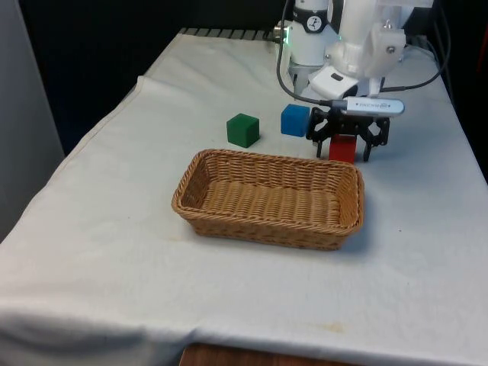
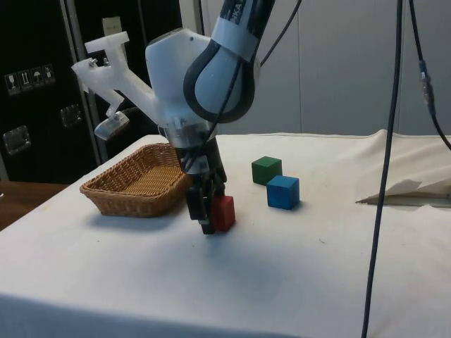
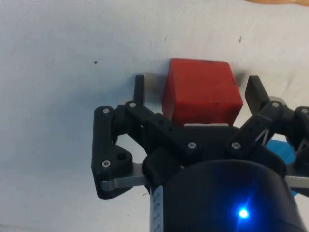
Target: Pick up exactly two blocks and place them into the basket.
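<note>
A red block (image 1: 342, 149) (image 2: 224, 211) (image 3: 200, 96) sits on the white cloth just behind the wicker basket (image 1: 229, 200) (image 2: 134, 184), near its corner at the front view's right. My gripper (image 1: 344, 155) (image 2: 208, 218) (image 3: 197, 89) is lowered over the red block and stands open. One finger is on each side of the block, with a small gap at both. A blue block (image 1: 294, 120) (image 2: 282, 191) rests close by, on the side towards the front view's left. The green block (image 1: 243, 130) (image 2: 266, 170) is further that way. Nothing lies in the basket.
The cloth's far corner is rumpled (image 2: 402, 190) beyond the blocks. Black cables (image 2: 384, 162) hang from the arm over the table. The basket's back rim (image 1: 335, 164) runs close to the gripper.
</note>
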Controlling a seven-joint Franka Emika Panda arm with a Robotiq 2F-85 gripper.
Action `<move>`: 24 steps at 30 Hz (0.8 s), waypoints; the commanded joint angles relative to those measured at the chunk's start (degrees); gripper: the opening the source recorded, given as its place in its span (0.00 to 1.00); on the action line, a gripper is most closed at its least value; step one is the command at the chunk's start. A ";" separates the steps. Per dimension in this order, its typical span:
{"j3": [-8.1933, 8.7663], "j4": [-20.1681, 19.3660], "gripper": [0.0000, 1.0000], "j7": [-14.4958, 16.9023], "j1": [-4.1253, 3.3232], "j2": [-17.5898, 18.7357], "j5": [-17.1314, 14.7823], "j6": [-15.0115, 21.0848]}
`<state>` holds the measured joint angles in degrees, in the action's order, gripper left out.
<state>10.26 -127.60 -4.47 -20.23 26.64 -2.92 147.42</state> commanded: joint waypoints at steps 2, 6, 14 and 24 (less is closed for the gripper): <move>0.00 -0.29 1.00 0.00 -0.06 -0.17 0.00 0.34; 0.00 -0.11 1.00 0.00 0.00 -0.29 0.00 0.00; 0.00 -0.57 1.00 0.00 0.00 -1.03 0.00 0.00; 0.00 -0.52 0.00 0.00 0.00 -1.15 0.00 0.00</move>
<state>10.26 -128.11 -4.47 -20.23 25.50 -2.92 147.42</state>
